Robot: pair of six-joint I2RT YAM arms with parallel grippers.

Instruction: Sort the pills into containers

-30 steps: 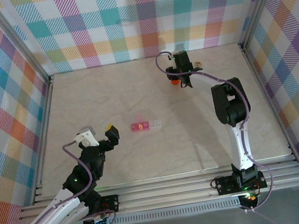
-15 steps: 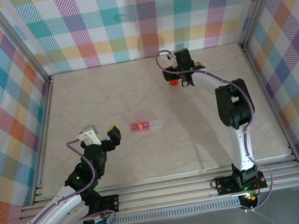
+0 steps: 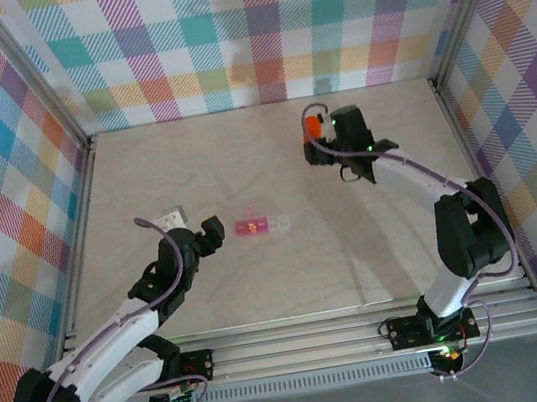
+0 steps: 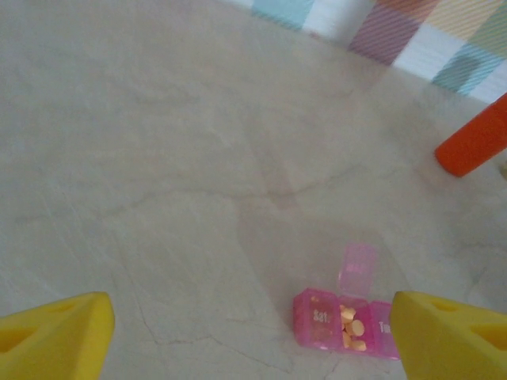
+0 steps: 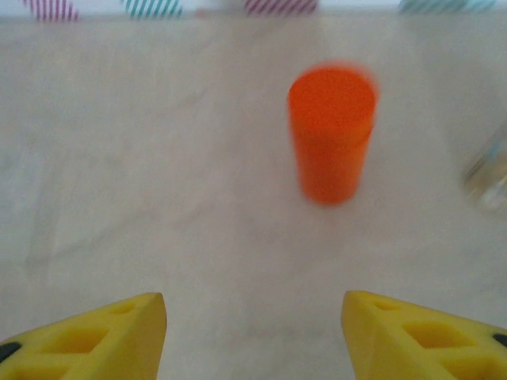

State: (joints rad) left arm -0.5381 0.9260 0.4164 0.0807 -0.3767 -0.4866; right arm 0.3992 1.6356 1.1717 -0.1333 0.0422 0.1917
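Pink pill box (image 4: 315,318), one lid (image 4: 358,265) raised, pills (image 4: 356,327) inside, both jaws open, empty

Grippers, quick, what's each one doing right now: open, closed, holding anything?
Left gripper: open, holding nothing.
Right gripper: open, holding nothing; the orange bottle stands ahead of it, untouched.

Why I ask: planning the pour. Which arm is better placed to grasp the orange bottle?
Right. The right gripper is open and faces the orange bottle just ahead; the left gripper, also open, is by the pink pill box, far from it.
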